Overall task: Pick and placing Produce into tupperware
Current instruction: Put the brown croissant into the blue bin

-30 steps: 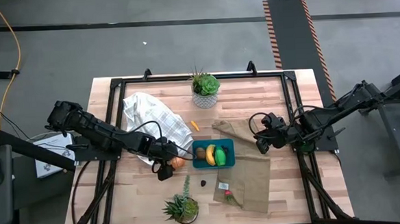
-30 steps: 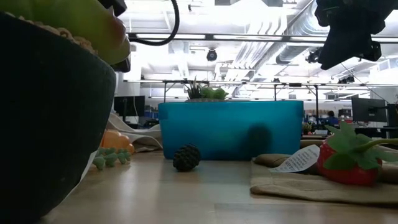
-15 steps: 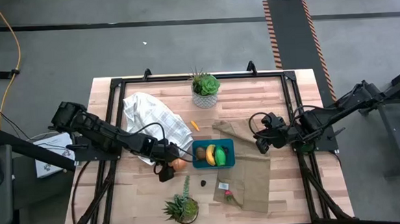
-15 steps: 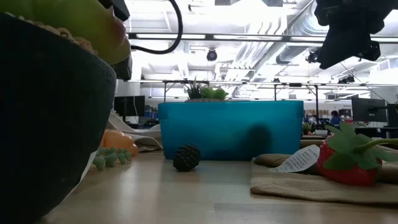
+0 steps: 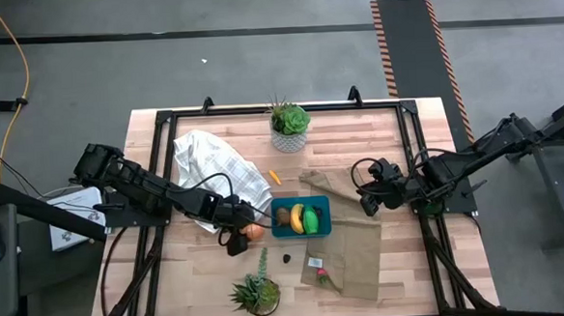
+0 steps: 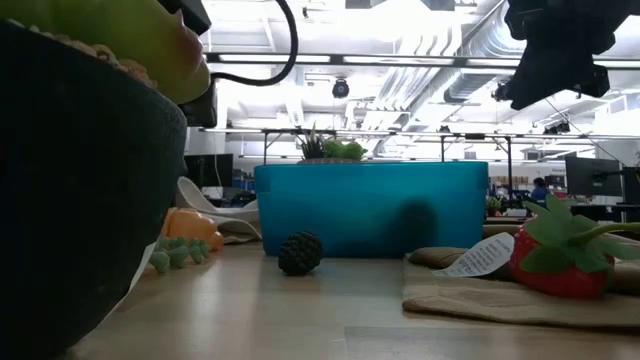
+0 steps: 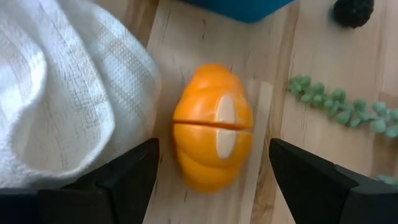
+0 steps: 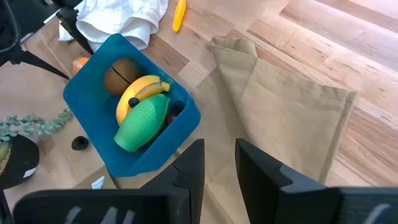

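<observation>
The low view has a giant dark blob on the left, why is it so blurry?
Low view: the dark pot sits right against the lens, so it is out of focus; bright ceiling lights glare behind the teal tupperware. Left wrist view: the orange piece looks sharp.

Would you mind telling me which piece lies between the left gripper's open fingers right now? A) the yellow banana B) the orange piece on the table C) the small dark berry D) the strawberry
B: the left wrist view shows the orange piece lying on the wood between the open left gripper fingers, beside the white cloth.

Two dark jointed arms, black looping cables, black flat-fingered pincers.
</observation>
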{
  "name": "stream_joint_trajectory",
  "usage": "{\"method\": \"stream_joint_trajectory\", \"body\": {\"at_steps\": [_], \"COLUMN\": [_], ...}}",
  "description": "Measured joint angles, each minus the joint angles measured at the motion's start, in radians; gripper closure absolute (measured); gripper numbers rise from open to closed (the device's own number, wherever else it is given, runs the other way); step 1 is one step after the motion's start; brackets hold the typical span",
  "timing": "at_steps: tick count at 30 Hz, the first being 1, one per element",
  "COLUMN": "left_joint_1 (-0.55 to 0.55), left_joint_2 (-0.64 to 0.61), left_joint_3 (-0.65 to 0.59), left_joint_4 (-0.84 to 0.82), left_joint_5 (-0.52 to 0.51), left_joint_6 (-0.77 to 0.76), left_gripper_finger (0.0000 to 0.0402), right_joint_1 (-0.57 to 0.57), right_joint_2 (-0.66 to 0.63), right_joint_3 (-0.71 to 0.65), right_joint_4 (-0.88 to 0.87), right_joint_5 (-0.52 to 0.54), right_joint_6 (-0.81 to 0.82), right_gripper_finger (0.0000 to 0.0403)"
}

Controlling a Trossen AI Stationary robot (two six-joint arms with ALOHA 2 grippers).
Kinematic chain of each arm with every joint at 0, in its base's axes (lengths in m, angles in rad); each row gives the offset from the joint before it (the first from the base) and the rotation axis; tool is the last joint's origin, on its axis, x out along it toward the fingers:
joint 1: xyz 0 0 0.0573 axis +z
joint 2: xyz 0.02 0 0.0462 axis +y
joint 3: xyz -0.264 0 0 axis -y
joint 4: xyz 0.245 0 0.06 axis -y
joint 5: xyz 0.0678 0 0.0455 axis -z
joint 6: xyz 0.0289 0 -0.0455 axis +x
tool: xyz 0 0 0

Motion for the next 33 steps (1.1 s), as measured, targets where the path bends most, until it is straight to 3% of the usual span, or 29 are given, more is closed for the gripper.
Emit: {"method": "stream_joint_trajectory", "body": {"at_steps": [33], "left_joint_1": [-0.001], "left_joint_2": [0.0], "left_joint_3": [0.0], "left_joint_4": [0.027], "left_joint_5": [-0.041], "left_joint_6": [0.311], "left_gripper_finger": [0.0108], "right_joint_1": [0.0], "right_joint_2": [0.0], "right_joint_3": [0.0], "right_joint_4": [0.0], "right_joint_5": [0.0], "right_joint_6": [-0.004], "right_gripper_finger": [0.0322]}}
